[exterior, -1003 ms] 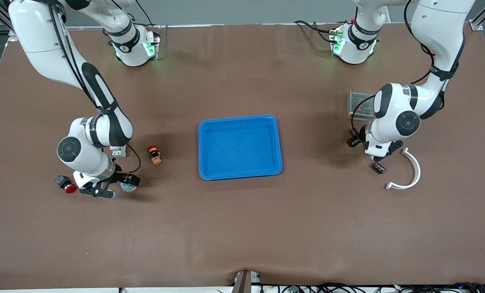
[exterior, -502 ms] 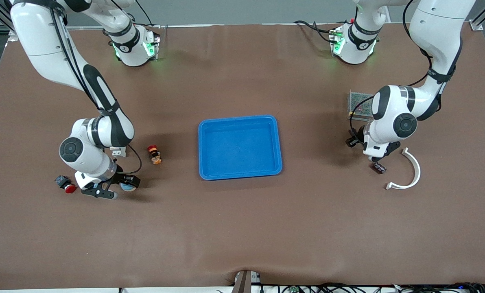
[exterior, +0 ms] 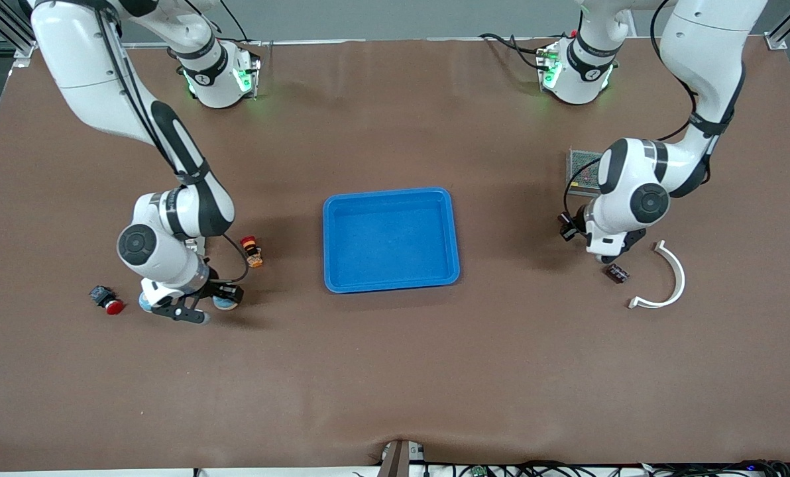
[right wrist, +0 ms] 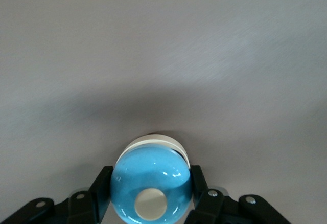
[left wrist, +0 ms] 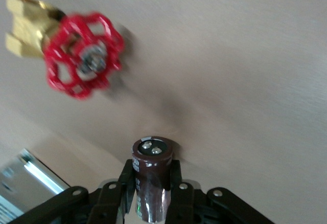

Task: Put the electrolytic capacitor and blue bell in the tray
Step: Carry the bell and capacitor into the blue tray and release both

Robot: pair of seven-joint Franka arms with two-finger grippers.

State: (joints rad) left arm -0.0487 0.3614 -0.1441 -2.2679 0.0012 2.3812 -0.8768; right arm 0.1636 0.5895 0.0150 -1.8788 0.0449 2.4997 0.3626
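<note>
Left hand [left wrist: 153,203] pinching dark brown cylindrical electrolytic capacitor [left wrist: 152,175]; right hand [right wrist: 150,203] pinching glossy blue round bell [right wrist: 151,185]. Both grasped. Bright blue rectangular plastic tray [exterior: 391,239] unfilled; carrying and placing left.

One tray [exterior: 391,239]. One capacitor [left wrist: 152,175], two blue bells [right wrist: 151,188]. Near the tray, two red push buttons [exterior: 107,300], one mesh box [exterior: 581,171], one white arc [exterior: 667,278], one red valve [left wrist: 82,55].
</note>
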